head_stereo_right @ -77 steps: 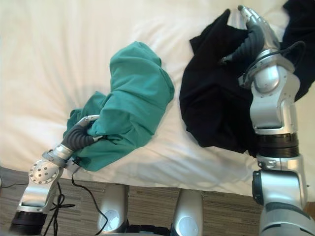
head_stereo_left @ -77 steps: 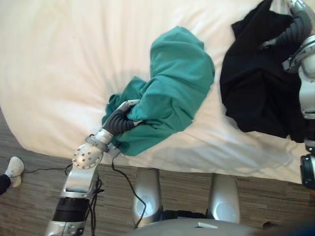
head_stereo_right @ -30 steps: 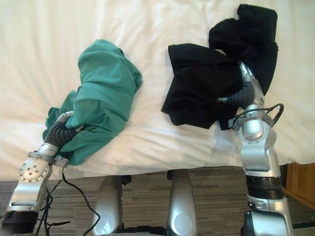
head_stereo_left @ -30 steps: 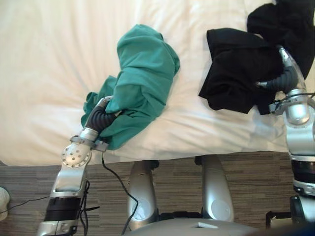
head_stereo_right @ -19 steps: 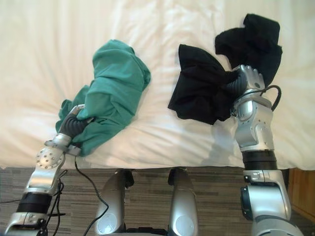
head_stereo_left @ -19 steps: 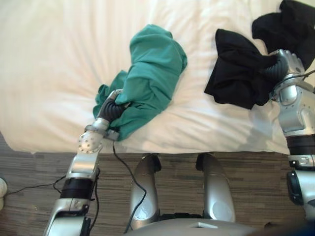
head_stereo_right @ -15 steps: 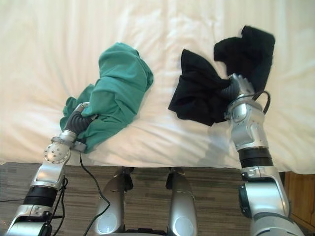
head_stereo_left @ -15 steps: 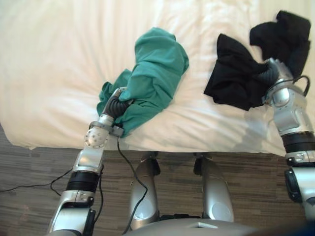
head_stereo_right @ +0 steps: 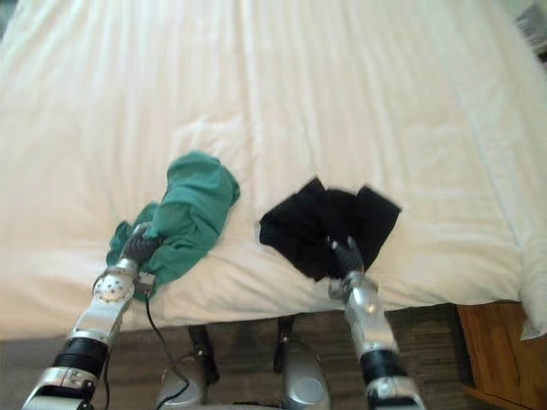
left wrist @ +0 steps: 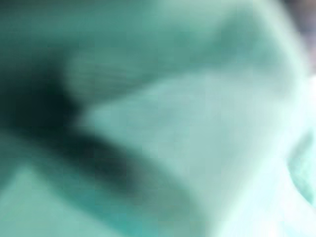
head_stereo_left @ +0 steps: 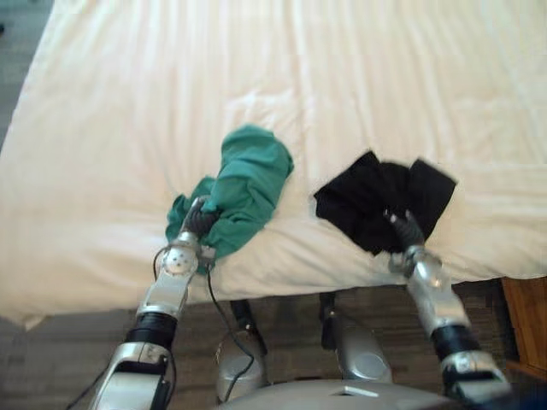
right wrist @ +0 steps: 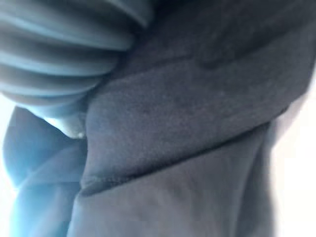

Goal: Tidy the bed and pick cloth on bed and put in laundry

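My head has pulled back, so far more of the bed (head_stereo_left: 120, 120) shows than half a second ago. That shift is the camera's and not the cloths'.

On my left, the green cloth (head_stereo_left: 249, 181) is bunched at the near edge of the bed, much as it was. My left hand (head_stereo_left: 198, 224) is buried in its lower folds. I cannot tell whether that hand grips it or merely lies in it, since the left wrist view gives nothing but green fabric.

To the right, just apart from the green one, the black cloth (head_stereo_left: 369, 201) has changed more. A couple of seconds ago it lay spread further up the mattress. Now it is gathered into a tighter heap at the near edge. My right hand (head_stereo_left: 403, 231) is pushed into its lower side, and again I cannot tell its hold.

I judge both cloths are drawn in ready to lift. Neither is off the bed yet, and the trip to the laundry is still ahead.
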Robot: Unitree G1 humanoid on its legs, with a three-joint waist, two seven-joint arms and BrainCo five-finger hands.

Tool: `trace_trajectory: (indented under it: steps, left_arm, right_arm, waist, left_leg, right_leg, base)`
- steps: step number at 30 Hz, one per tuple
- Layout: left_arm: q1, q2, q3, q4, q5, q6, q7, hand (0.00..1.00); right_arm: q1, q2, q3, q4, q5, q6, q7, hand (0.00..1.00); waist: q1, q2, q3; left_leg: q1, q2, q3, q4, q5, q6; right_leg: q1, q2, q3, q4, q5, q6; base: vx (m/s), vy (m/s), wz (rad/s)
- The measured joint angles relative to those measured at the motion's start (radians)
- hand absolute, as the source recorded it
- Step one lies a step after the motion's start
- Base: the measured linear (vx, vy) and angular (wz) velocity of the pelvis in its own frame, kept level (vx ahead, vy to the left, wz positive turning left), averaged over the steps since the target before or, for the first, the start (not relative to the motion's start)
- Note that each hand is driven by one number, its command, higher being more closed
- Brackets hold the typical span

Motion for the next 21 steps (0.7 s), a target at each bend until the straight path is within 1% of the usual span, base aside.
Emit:
trace_trajectory:
  steps: [1,2,3,4,5,6,7,8,9,10,11,12,13,14,15,16,17,18,19,20,21]
  left_arm:
    - [0.018,-0.019,0.0,0.042,-0.033,0.0,0.001,1.0]
    - [0.035,-0.044,0.004,0.086,-0.041,0.0,0.001,1.0]
    - [0.046,-0.057,0.011,0.105,-0.041,0.0,0.001,1.0]
    - [0.069,-0.088,0.034,0.14,-0.037,0.0,0.0,1.0]
    - [0.094,-0.113,0.068,0.163,-0.026,0.0,0.0,1.0]
    - [0.104,-0.129,0.084,0.175,-0.022,0.0,-0.001,1.0]
    - [0.114,-0.148,0.102,0.188,-0.021,0.002,-0.003,1.0]
    - [0.119,-0.184,0.138,0.202,-0.018,0.021,-0.021,1.0]
    - [0.119,-0.198,0.158,0.206,-0.018,0.031,-0.034,1.0]
    - [0.12,-0.223,0.208,0.21,-0.016,0.06,-0.07,1.0]
    - [0.119,-0.232,0.231,0.21,-0.006,0.076,-0.095,1.0]
    - [0.119,-0.245,0.274,0.21,0.026,0.098,-0.139,1.0]
    - [0.119,-0.251,0.312,0.21,0.087,0.108,-0.189,1.0]
    - [0.118,-0.254,0.355,0.208,0.192,0.11,-0.294,1.0]
    - [0.118,-0.25,0.375,0.204,0.261,0.11,-0.385,1.0]
    - [0.118,-0.24,0.374,0.2,0.302,0.11,-0.441,1.0]
    - [0.12,-0.204,0.346,0.19,0.391,0.109,-0.591,1.0]
    - [0.122,-0.186,0.32,0.184,0.41,0.109,-0.642,1.0]
    - [0.13,-0.15,0.264,0.169,0.411,0.11,-0.742,1.0]
    - [0.15,-0.083,0.147,0.138,0.381,0.135,-0.9,1.0]
    - [0.163,-0.055,0.096,0.122,0.345,0.152,-0.957,1.0]
  right_arm:
    - [0.033,0.018,-0.037,0.06,-0.029,-0.005,0.02,1.0]
    - [0.068,0.037,-0.085,0.137,-0.072,-0.008,0.028,1.0]
    - [0.081,0.043,-0.105,0.182,-0.089,-0.008,0.03,1.0]
    - [0.116,0.058,-0.151,0.266,-0.123,-0.006,0.03,1.0]
    - [0.158,0.068,-0.2,0.331,-0.139,0.008,0.03,1.0]
    - [0.18,0.072,-0.228,0.364,-0.15,0.019,0.029,1.0]
    - [0.212,0.074,-0.266,0.404,-0.181,0.04,0.024,1.0]
    - [0.268,0.073,-0.332,0.449,-0.238,0.09,0.015,1.0]
    - [0.288,0.074,-0.355,0.463,-0.258,0.112,0.011,1.0]
    - [0.328,0.076,-0.395,0.484,-0.296,0.156,-0.002,1.0]
    - [0.345,0.078,-0.411,0.487,-0.307,0.179,-0.006,1.0]
    - [0.375,0.087,-0.432,0.485,-0.324,0.216,-0.012,1.0]
    - [0.39,0.097,-0.44,0.48,-0.335,0.242,-0.016,1.0]
    - [0.411,0.112,-0.44,0.473,-0.35,0.272,-0.017,1.0]
    - [0.422,0.128,-0.436,0.458,-0.362,0.294,-0.017,1.0]
    - [0.432,0.137,-0.431,0.443,-0.364,0.301,-0.019,1.0]
    - [0.44,0.151,-0.401,0.412,-0.373,0.312,-0.022,1.0]
    - [0.44,0.155,-0.391,0.402,-0.374,0.311,-0.022,1.0]
    - [0.439,0.161,-0.369,0.385,-0.377,0.309,-0.021,1.0]
    - [0.443,0.158,-0.361,0.371,-0.394,0.306,-0.022,1.0]
    - [0.443,0.159,-0.361,0.37,-0.395,0.298,-0.023,1.0]
  waist:
    - [-0.012,0.004,-0.029]
    - [-0.017,0.006,-0.056]
    - [-0.015,0.007,-0.07]
    - [-0.015,0.018,-0.094]
    - [-0.018,0.021,-0.12]
    - [-0.022,0.027,-0.128]
    - [-0.026,0.033,-0.133]
    - [-0.028,0.042,-0.138]
    - [-0.028,0.048,-0.139]
    - [-0.029,0.06,-0.144]
    - [-0.028,0.065,-0.146]
    - [-0.029,0.072,-0.149]
    - [-0.029,0.072,-0.149]
    - [-0.028,0.069,-0.152]
    - [-0.028,0.067,-0.153]
    - [-0.027,0.066,-0.153]
    - [-0.025,0.064,-0.154]
    - [-0.025,0.063,-0.155]
    - [-0.024,0.06,-0.157]
    - [-0.025,0.054,-0.162]
    - [-0.025,0.051,-0.166]
  left_leg:
    - [0.045,-0.014,0.006,-0.026,-0.003,0.002]
    - [0.087,-0.024,0.019,-0.036,-0.019,0.001]
    - [0.106,-0.028,0.027,-0.037,-0.028,0.001]
    - [0.137,-0.037,0.042,-0.038,-0.047,0.0]
    - [0.162,-0.046,0.05,-0.038,-0.06,0.004]
    - [0.177,-0.05,0.054,-0.038,-0.071,0.004]
    - [0.198,-0.057,0.056,-0.039,-0.078,0.005]
    - [0.229,-0.064,0.058,-0.039,-0.09,0.01]
    - [0.239,-0.065,0.06,-0.039,-0.096,0.01]
    - [0.25,-0.07,0.064,-0.039,-0.102,0.009]
    - [0.255,-0.071,0.068,-0.039,-0.105,0.009]
    - [0.265,-0.072,0.075,-0.039,-0.109,0.007]
    - [0.275,-0.071,0.078,-0.039,-0.111,0.005]
    - [0.286,-0.068,0.079,-0.039,-0.113,0.003]
    - [0.295,-0.066,0.079,-0.04,-0.114,0.001]
    - [0.3,-0.066,0.08,-0.04,-0.115,0.001]
    - [0.312,-0.066,0.082,-0.04,-0.117,-0.001]
    - [0.315,-0.066,0.082,-0.04,-0.118,-0.001]
    - [0.319,-0.067,0.082,-0.04,-0.119,-0.001]
    - [0.326,-0.068,0.081,-0.04,-0.121,-0.002]
    - [0.326,-0.068,0.079,-0.04,-0.122,-0.002]
  right_leg:
    - [0.038,-0.008,0.002,-0.013,-0.005,0.007]
    - [0.078,-0.014,0.009,-0.025,-0.009,0.014]
    - [0.095,-0.017,0.019,-0.029,-0.012,0.018]
    - [0.126,-0.023,0.03,-0.04,-0.017,0.025]
    - [0.152,-0.031,0.034,-0.05,-0.021,0.03]
    - [0.167,-0.034,0.037,-0.055,-0.023,0.033]
    - [0.188,-0.041,0.038,-0.058,-0.028,0.041]
    - [0.219,-0.051,0.038,-0.058,-0.034,0.043]
    - [0.227,-0.055,0.038,-0.057,-0.037,0.044]
    - [0.236,-0.06,0.037,-0.057,-0.04,0.045]
    - [0.239,-0.062,0.037,-0.057,-0.041,0.045]
    - [0.244,-0.063,0.036,-0.057,-0.043,0.044]
    - [0.252,-0.062,0.036,-0.054,-0.047,0.046]
    - [0.258,-0.061,0.033,-0.044,-0.057,0.044]
    - [0.262,-0.061,0.029,-0.033,-0.064,0.044]
    - [0.266,-0.061,0.028,-0.03,-0.066,0.045]
    - [0.272,-0.061,0.028,-0.02,-0.072,0.043]
    - [0.271,-0.062,0.028,-0.017,-0.073,0.043]
    - [0.272,-0.064,0.027,-0.014,-0.075,0.045]
    - [0.275,-0.066,0.027,-0.003,-0.084,0.047]
    - [0.275,-0.066,0.027,0.0,-0.085,0.047]
  base:
    - [0.1,0.112,-0.15]
    - [0.1,0.118,-0.19]
    - [0.11,0.117,-0.31]
    - [0.11,0.112,-0.31]
    - [0.12,0.106,-0.25]
    - [0.14,0.099,-0.13]
    - [0.12,0.092,-0.08]
    - [0.13,0.092,-0.06]
    - [0.09,0.067,-0.06]
    - [0.07,0.038,-0.07]
    - [0.05,0.023,-0.12]
    - [0.04,0.007,-0.12]
    - [0.04,-0.014,-0.09]
    - [0.01,-0.044,-0.01]
    - [0.0,-0.042,0.02]
    - [-0.01,-0.046,0.01]
    - [0.0,0.0,0.0]
    - [-0.04,-0.027,-0.02]
    - [-0.04,-0.011,0.03]
    - [0.0,0.0,0.0]
    - [0.0,-0.013,0.03]
